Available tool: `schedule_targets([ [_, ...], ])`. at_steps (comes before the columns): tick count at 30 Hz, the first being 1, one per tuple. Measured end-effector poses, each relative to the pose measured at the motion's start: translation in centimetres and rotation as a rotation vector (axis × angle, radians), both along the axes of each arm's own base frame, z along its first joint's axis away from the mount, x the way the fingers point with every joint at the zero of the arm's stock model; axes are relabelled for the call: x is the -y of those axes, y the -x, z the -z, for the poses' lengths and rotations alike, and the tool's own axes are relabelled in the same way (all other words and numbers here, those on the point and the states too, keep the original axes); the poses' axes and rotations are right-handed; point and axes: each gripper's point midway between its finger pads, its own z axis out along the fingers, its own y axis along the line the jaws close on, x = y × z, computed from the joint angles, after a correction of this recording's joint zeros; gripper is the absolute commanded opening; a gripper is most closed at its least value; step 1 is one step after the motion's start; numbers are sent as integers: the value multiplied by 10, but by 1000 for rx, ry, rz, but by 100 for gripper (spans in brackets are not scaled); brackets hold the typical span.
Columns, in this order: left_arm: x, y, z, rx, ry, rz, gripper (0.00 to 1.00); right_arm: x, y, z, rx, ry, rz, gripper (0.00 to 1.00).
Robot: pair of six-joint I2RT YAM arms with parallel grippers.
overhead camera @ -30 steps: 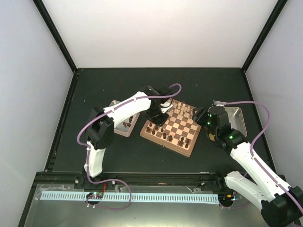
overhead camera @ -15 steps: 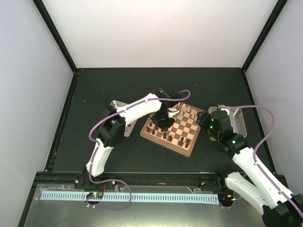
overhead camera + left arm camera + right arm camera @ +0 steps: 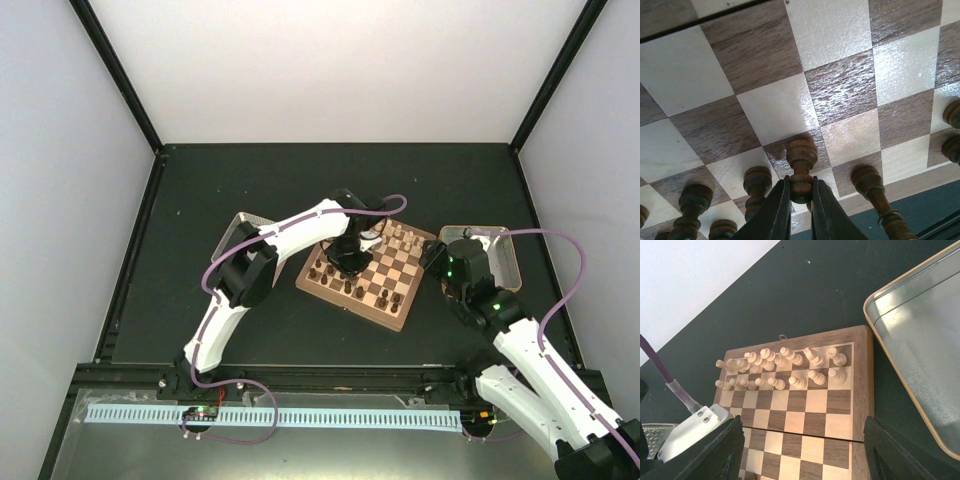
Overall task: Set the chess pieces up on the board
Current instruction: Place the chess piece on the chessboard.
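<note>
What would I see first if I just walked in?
The left gripper is pinching a dark brown pawn by its neck, right at the board. Next come two neat rows of cream-white pieces along one side of the board, with a shiny metal tray beside it.

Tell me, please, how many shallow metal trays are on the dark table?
2: one shallow metal tray lies left of the checkered wooden chessboard, partly hidden under the left arm; the other lies right of it.
</note>
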Motion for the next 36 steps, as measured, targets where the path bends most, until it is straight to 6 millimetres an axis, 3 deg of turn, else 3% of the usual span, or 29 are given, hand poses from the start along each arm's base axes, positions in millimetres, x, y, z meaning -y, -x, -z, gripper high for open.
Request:
schedule_targets([
  [19,-2,2,0,-7,-7,11,24,0,0,4,-10,4,0,67],
  [27,-1,2,-1,-5,-3,12,34,0,0,3,-7,1,0,67],
  [32,1,-1,-23,35,35,8,38,1,2,-2,11,-13,3,67],
  [36,1,-8,-64,128,113,-7,41,0,3,-3,9,-27,5,68],
])
